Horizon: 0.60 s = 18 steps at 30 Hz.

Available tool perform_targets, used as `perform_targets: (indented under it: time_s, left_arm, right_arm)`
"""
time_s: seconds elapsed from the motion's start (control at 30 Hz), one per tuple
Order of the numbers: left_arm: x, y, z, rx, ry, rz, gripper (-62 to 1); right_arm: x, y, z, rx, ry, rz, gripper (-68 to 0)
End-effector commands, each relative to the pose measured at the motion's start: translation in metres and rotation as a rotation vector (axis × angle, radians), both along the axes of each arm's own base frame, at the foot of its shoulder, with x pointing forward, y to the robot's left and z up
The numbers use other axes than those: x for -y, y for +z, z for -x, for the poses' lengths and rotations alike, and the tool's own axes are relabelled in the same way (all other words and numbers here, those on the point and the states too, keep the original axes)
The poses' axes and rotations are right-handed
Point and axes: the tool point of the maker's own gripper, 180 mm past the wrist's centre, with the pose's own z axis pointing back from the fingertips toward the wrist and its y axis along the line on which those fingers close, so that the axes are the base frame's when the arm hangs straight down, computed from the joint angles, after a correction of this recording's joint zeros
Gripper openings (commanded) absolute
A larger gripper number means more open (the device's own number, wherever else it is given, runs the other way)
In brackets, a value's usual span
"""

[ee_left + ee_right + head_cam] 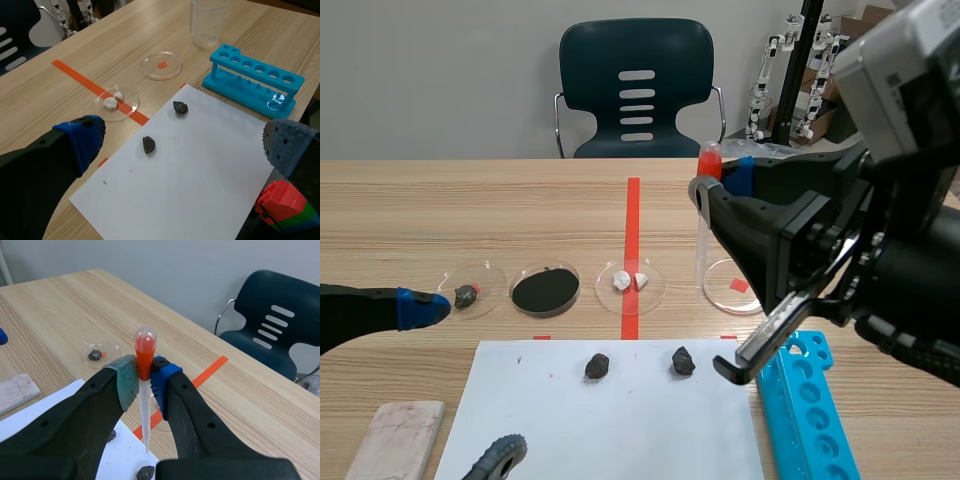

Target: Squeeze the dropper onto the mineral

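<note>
Two dark mineral lumps point(597, 366) point(682, 361) lie on a white paper sheet point(620, 430). My right gripper point(145, 372) is raised over the table, shut on a clear dropper point(145, 347) just below its orange-red bulb. The dropper hangs tip down over the paper, a little short of one mineral point(145, 472); the other mineral point(111, 436) shows beside a finger. In the scene view the dropper bulb point(710, 160) sits high at the right. My left gripper point(182, 145) is open and raised over the paper's near left part, with both minerals point(149, 144) point(180, 107) ahead of it.
A row of petri dishes stands behind the paper: dark stone point(470, 290), black powder point(545, 290), white pieces point(630, 282), red square point(733, 285). A clear beaker point(206, 22) and a blue tube rack point(815, 400) stand at the right. A pale block point(395, 440) lies front left.
</note>
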Motion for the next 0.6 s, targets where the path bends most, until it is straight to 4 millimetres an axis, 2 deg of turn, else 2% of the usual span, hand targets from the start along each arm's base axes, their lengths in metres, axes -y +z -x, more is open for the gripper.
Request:
perform_targets:
  time_s: [0.0,0.3,0.57]
  left_arm:
    - [0.0,0.006,-0.002,0.016,0.009,0.028,1.4]
    - [0.001,0.01,-0.003,0.029,0.009,0.046,1.4]
    - [-0.004,0.011,-0.001,0.043,0.024,0.105,1.4]
  right_arm:
    - [0.001,0.011,-0.001,0.036,-0.004,-0.015,-59.6]
    - [0.008,0.01,-0.019,0.06,-0.042,-0.02,-59.6]
    - [0.02,-0.004,-0.051,0.062,-0.074,-0.015,-59.6]
